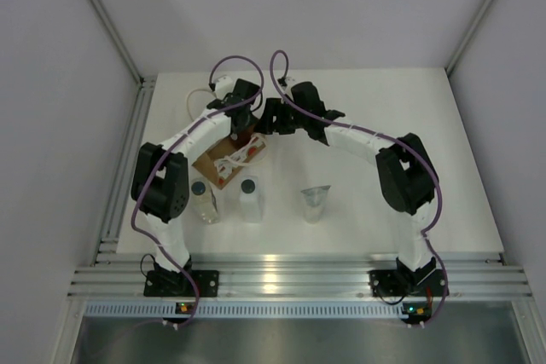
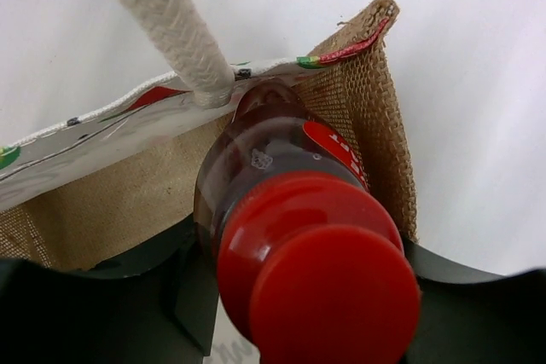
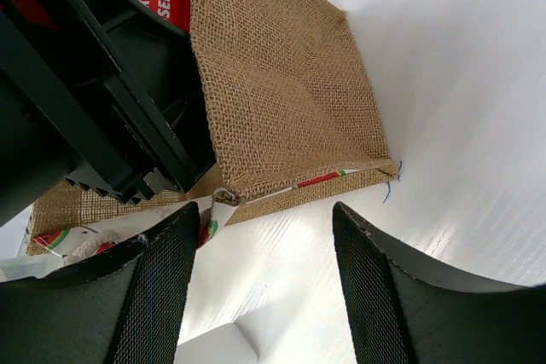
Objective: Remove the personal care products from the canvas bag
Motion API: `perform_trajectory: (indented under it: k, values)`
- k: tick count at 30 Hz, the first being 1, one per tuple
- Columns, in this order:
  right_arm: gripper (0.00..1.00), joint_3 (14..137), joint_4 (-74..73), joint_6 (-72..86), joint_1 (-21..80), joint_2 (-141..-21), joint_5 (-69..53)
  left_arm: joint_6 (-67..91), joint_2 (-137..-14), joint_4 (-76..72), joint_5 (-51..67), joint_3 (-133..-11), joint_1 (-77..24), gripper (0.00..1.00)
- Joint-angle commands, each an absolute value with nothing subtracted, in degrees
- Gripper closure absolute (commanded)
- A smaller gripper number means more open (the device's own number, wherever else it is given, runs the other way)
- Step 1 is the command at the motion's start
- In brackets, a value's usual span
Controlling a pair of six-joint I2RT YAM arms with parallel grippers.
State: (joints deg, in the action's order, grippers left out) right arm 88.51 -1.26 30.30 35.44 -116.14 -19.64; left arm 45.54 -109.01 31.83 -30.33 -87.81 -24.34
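The canvas bag (image 1: 223, 162) stands upright on the table, its white rope handles spilling toward the front. My left gripper (image 1: 242, 124) is at its far end, shut on the slim red bottle (image 2: 294, 210), which sticks out of the bag's mouth (image 2: 375, 117) with its red cap toward the camera. My right gripper (image 1: 268, 117) is open and empty just right of the bag (image 3: 281, 83). The clear bottle (image 1: 203, 199), the white bottle (image 1: 250, 198) and the silvery-grey pouch (image 1: 315, 204) stand on the table in front of the bag.
A rope handle (image 2: 171, 31) crosses the left wrist view above the bottle. The left gripper's black body (image 3: 85, 108) fills the left of the right wrist view. Grey walls enclose the white table (image 1: 401, 125) at the back and sides.
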Motion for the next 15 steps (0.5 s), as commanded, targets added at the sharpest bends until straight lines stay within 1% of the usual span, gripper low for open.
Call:
perform_trajectory:
  k: [1, 2, 4, 5, 8, 15]
  values:
    - [0.38, 89.1, 3.2, 30.6, 34.7, -115.0, -20.8, 44.6, -109.4, 33.7, -31.6, -89.0, -23.4, 0.64]
    - [0.38, 89.1, 3.2, 30.7, 34.6, -115.0, -20.9, 44.4, -109.0, 33.7, -32.0, -89.2, -23.4, 0.72]
    - [0.38, 89.1, 3.3, 30.7, 34.6, -115.0, -21.2, 43.7, -108.2, 33.7, -32.4, -89.6, -23.4, 0.81]
    - [0.38, 89.1, 3.3, 30.8, 34.6, -114.9, -21.3, 42.5, -108.0, 33.7, -32.8, -90.3, -23.4, 0.88]
    - [0.38, 89.2, 3.3, 30.8, 34.5, -114.6, -21.5, 39.2, -107.7, 33.8, -33.3, -91.8, -23.4, 1.00]
    - [0.38, 89.1, 3.3, 30.9, 34.4, -113.8, -21.9, 34.2, -105.9, 33.6, -36.2, -92.6, -23.5, 1.00]
